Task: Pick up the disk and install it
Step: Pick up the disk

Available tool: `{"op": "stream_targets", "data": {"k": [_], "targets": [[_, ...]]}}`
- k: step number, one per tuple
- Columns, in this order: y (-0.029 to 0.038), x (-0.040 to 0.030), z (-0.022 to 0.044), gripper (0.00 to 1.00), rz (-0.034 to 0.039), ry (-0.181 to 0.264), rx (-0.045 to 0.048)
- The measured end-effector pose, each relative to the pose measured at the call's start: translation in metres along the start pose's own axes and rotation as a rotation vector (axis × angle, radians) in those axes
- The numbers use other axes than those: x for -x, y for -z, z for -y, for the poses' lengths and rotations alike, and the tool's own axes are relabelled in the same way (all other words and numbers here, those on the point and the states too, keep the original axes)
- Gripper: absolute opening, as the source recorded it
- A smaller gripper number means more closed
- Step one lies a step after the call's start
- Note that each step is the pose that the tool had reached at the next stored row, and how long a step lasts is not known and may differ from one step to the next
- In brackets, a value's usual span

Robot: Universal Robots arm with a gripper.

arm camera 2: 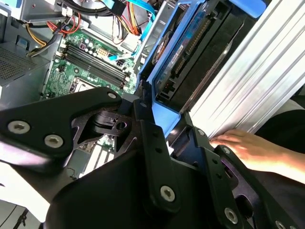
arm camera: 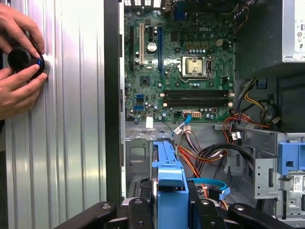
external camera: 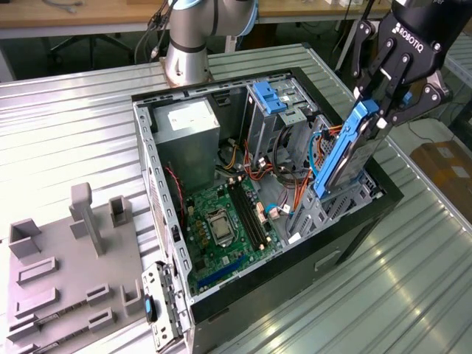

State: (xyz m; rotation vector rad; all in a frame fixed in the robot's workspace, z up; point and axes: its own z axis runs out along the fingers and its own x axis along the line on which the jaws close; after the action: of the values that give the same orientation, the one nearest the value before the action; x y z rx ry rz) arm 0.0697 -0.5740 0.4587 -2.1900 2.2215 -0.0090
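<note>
While our pincer grips the disk by its blue rail, we hold it tilted over the open computer case.

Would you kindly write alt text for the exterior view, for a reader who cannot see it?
The black end effector grips the disk, blue-railed and tilted, over the exterior view's right side of an open computer case lying on a ribbed metal table. A green motherboard shows inside.
</note>
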Motion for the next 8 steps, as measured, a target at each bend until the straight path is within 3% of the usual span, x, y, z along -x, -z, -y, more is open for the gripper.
{"op": "stream_targets", "data": {"k": [8], "targets": [[-0.0052,-0.0001,-0.0001,0.37,-0.0002,0.0,0.0]]}}
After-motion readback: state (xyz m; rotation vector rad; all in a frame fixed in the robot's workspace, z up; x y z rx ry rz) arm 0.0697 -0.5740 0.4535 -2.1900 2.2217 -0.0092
